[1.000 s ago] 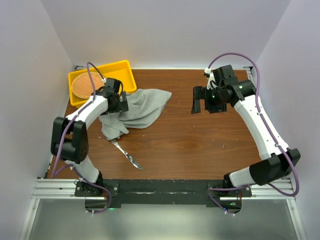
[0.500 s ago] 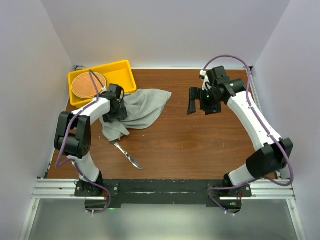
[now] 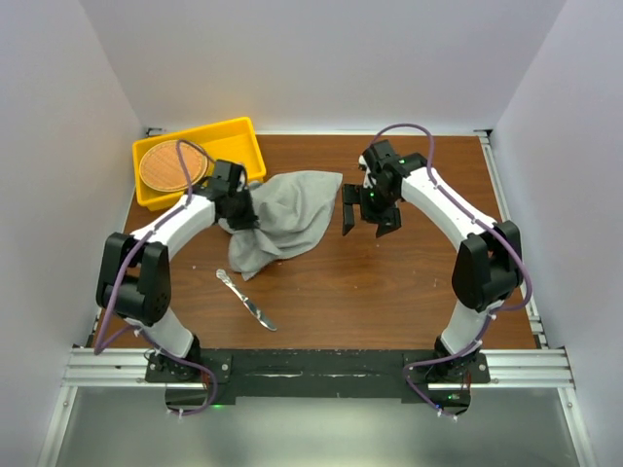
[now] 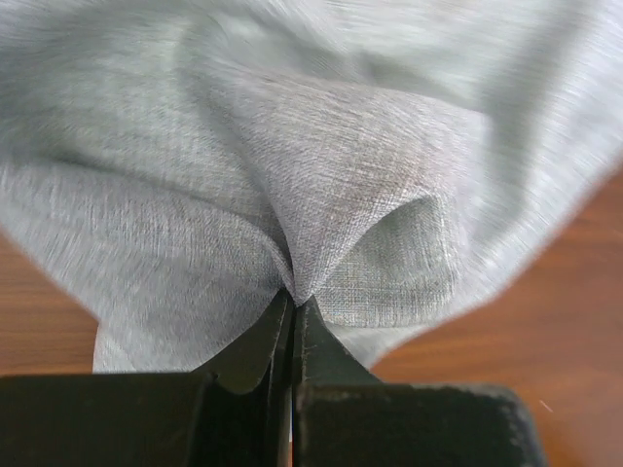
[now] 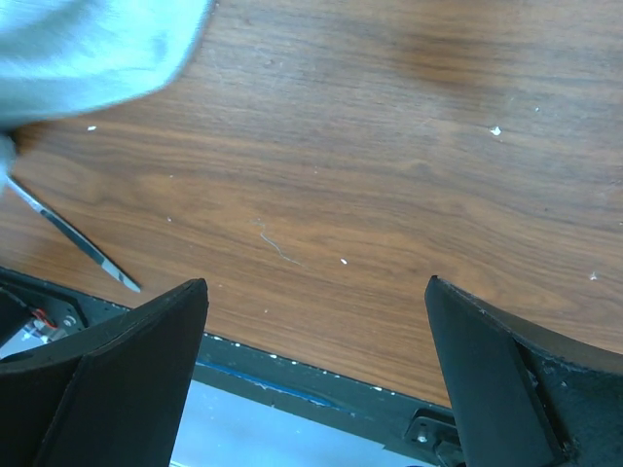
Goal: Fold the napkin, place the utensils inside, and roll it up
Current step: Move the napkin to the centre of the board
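The grey napkin (image 3: 292, 214) lies crumpled on the brown table, left of centre. My left gripper (image 3: 239, 208) is at its left edge, shut on a pinched fold of the napkin (image 4: 341, 175), which bunches up from the closed tips (image 4: 292, 302). My right gripper (image 3: 367, 216) hovers just right of the napkin, open and empty (image 5: 313, 284), over bare wood. One of the utensils, a silver knife (image 3: 245, 302), lies uncovered near the front edge, below the napkin. In the right wrist view the knife (image 5: 68, 238) and a corner of the napkin (image 5: 88, 49) show at the left.
A yellow tray (image 3: 234, 131) sits at the back left corner and holds a round brown woven disc (image 3: 170, 163). White walls close in the table on three sides. The arms' base rail (image 3: 311, 365) runs along the near edge.
My left gripper shut on the napkin and pulled it to the right, uncovering the knife's handle. My right arm swung left, close to the napkin's right edge.
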### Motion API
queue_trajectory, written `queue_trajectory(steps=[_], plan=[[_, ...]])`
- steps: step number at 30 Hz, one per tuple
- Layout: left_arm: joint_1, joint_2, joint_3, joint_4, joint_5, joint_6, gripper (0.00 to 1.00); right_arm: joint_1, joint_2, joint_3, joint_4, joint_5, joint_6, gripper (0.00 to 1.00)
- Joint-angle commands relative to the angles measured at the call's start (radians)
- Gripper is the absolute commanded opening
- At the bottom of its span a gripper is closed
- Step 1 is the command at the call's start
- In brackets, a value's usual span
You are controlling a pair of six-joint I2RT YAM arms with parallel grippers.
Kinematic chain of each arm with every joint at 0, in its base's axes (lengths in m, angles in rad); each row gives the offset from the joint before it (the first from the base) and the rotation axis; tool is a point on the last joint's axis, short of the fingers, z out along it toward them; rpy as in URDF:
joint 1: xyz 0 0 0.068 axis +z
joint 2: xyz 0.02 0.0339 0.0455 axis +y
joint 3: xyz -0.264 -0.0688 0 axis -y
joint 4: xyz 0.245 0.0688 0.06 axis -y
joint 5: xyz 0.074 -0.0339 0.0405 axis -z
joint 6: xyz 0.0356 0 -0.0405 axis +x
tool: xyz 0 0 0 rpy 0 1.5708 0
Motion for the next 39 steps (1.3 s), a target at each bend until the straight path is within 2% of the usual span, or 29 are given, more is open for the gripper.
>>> queue_trajectory(steps=[1,5,8,11,12,14,15,16,21,24,28,34,39], plan=[[-0.176,-0.053,-0.015,0.128,0.277,-0.106,0.0,-0.001,-0.007,0.042,0.002,0.039,0.006,0.98],[-0.285,-0.135,-0.107,0.286,0.4,-0.245,0.0,0.001,-0.012,-0.01,0.014,0.042,0.002,0.98],[-0.296,-0.182,-0.121,0.232,0.382,-0.241,0.03,-0.001,-0.021,-0.058,0.034,0.062,0.005,0.98],[-0.298,-0.237,-0.098,0.108,0.285,-0.172,0.23,-0.001,-0.021,-0.098,0.053,0.069,-0.001,0.98],[-0.298,-0.251,-0.092,0.076,0.261,-0.16,0.42,-0.001,-0.013,-0.102,0.06,0.066,-0.005,0.98],[-0.296,-0.302,-0.086,-0.008,0.183,-0.143,0.58,-0.001,0.005,-0.092,0.083,0.065,-0.006,0.95],[-0.295,-0.317,-0.087,-0.03,0.153,-0.143,0.73,0.001,0.026,-0.081,0.091,0.066,-0.003,0.94],[-0.289,-0.331,-0.095,-0.053,0.102,-0.144,0.78,0.002,0.039,-0.067,0.115,0.066,-0.001,0.93],[-0.188,-0.371,-0.106,-0.082,0.004,-0.158,0.79,0.01,0.112,0.035,0.185,0.089,0.026,0.88],[-0.071,-0.357,-0.135,0.002,0.012,-0.143,0.78,0.014,0.175,0.108,0.221,0.123,0.038,0.88],[0.001,-0.217,-0.091,0.089,0.034,-0.143,0.78,0.014,0.269,0.215,0.249,0.163,0.071,0.86],[0.024,0.015,0.074,0.071,-0.003,-0.086,0.79,0.014,0.368,0.327,0.313,0.198,0.104,0.78],[0.052,0.124,0.146,0.088,0.001,-0.069,0.75,0.016,0.453,0.434,0.332,0.263,0.094,0.7]])
